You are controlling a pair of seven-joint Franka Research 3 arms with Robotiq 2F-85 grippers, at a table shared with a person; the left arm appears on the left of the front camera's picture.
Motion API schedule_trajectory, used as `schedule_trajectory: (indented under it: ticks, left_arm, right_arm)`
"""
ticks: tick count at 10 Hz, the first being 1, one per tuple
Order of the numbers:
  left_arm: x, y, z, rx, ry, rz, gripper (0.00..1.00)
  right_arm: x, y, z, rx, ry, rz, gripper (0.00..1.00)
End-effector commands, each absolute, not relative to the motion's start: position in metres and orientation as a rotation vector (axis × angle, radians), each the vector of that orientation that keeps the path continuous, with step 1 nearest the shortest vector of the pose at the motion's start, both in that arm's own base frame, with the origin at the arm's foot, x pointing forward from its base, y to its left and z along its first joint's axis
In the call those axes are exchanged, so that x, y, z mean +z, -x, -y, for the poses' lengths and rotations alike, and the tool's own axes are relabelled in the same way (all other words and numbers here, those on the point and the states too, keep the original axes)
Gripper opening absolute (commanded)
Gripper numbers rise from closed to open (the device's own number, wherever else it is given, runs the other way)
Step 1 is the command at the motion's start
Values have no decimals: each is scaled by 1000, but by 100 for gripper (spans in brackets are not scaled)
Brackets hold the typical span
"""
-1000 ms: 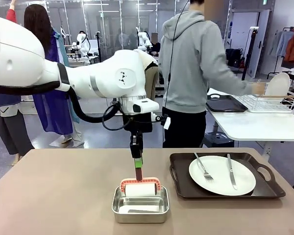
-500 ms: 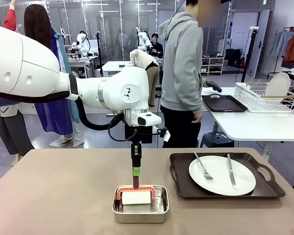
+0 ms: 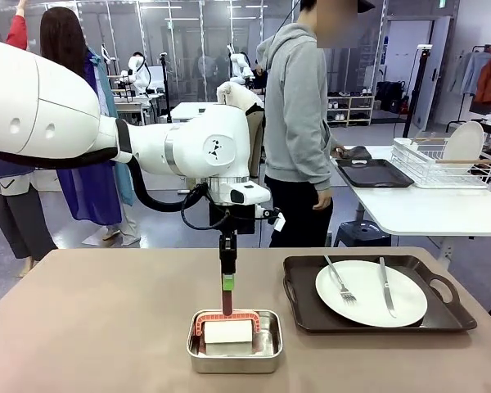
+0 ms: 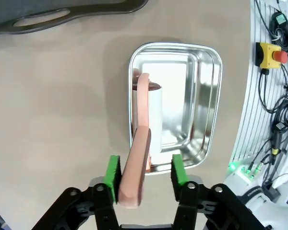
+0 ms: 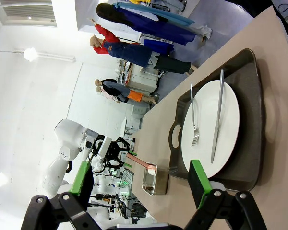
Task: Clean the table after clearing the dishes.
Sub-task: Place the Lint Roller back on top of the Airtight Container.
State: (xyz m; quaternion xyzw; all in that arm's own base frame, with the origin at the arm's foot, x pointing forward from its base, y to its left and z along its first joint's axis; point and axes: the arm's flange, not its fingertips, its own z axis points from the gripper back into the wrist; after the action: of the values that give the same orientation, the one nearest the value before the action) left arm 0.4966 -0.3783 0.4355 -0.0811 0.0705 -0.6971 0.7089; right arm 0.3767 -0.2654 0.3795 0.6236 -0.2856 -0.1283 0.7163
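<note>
- The left claw (image 4: 145, 165) is seen pointing straight down over the steel pan (image 3: 266, 348), near the front edge of the tabletop (image 3: 106, 327) and about mid-width.
- The roller (image 3: 227, 331) is found directly beneath that claw. Its white drum lies in the pan, and its pink handle (image 4: 137, 167) rises upright along the fingers, so the long axis is vertical.
- In the left wrist view the handle is framed by both green pads. One pad is touched, while a slit is left beside the other, so the handle is not clamped.
- The right claw (image 5: 140, 179) is held with its pads spread wide and nothing between them.
- One set of dishes is left on the tabletop: a white plate (image 3: 409, 307) with fork (image 3: 339, 280) and knife (image 3: 385, 286) on a dark tray (image 3: 299, 303). It lies just beside the pan on the robot's right and is thus judged nearer the right arm.
- Bare surface is offered on the robot's left of the pan, where rolling could be started, it is judged, once the handle is clamped and lifted straight up.
- The person (image 3: 299, 123) is turned toward the white table (image 3: 417, 209) at the far side.
</note>
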Motion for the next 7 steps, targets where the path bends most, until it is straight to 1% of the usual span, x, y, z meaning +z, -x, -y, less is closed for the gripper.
schedule_trajectory:
  ticks: [1, 3, 4, 5, 7]
  left_arm:
    - [439, -499, 376, -1581, 177, -171, 100]
    - [442, -499, 373, -1576, 162, -161, 100]
    - [447, -499, 368, -1561, 144, -145, 93]
    - [437, -498, 377, -1554, 181, -152, 93]
    - [437, -498, 377, -1554, 181, -152, 93]
  right_arm:
    - [383, -375, 264, -281, -1381, 642, 100]
    - [383, -375, 264, -281, -1381, 642, 100]
    - [383, -375, 264, -281, -1381, 642, 100]
    - [383, -375, 264, -281, -1381, 642, 100]
    - [383, -375, 264, -281, -1381, 642, 100]
